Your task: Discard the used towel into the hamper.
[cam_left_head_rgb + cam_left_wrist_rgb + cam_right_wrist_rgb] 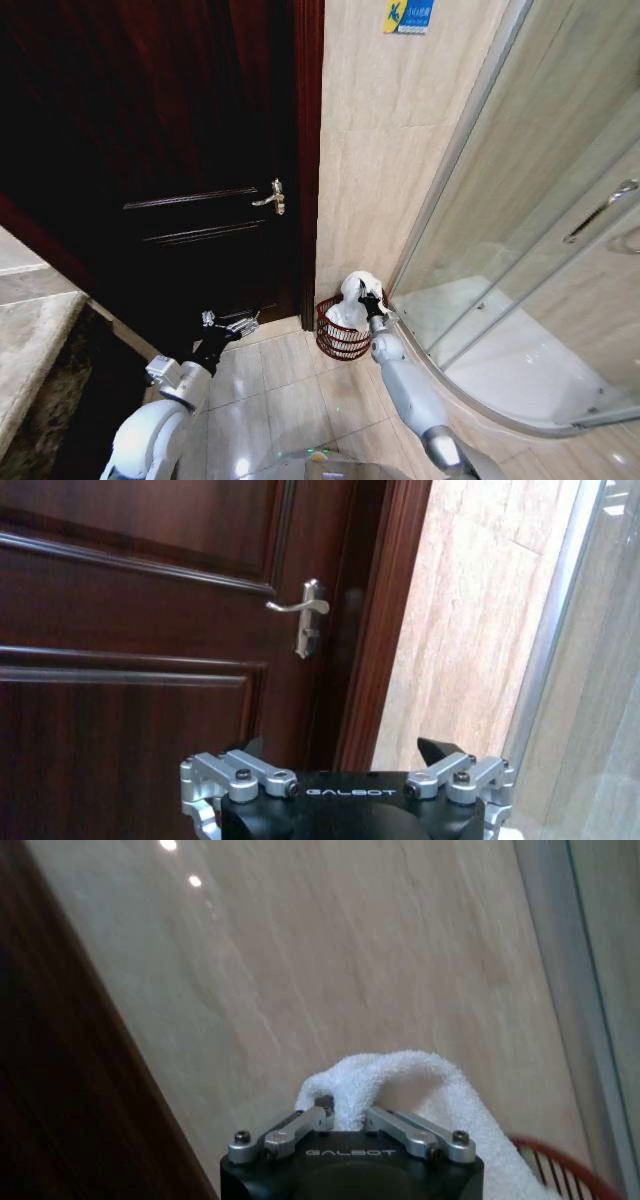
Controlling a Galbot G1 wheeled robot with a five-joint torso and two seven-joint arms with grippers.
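Hamper (342, 338): round reddish-brown wire basket, on tile floor (280, 395) at foot of beige wall (385, 170), btwn dark wood door (150, 170) and glass shower enclosure (530, 250).
Towel (353, 297): white, bunched, lower part inside hamper, upper part raised above rim.
Right gripper (368, 297): directly over hamper, fingers (300, 1129) pinched on towel fold.
Left gripper (230, 325): low, near door base, well apart from hamper; fingertips (437, 750) spread wide, holding nothing.
Door handle (272, 197): silver lever, on door edge.
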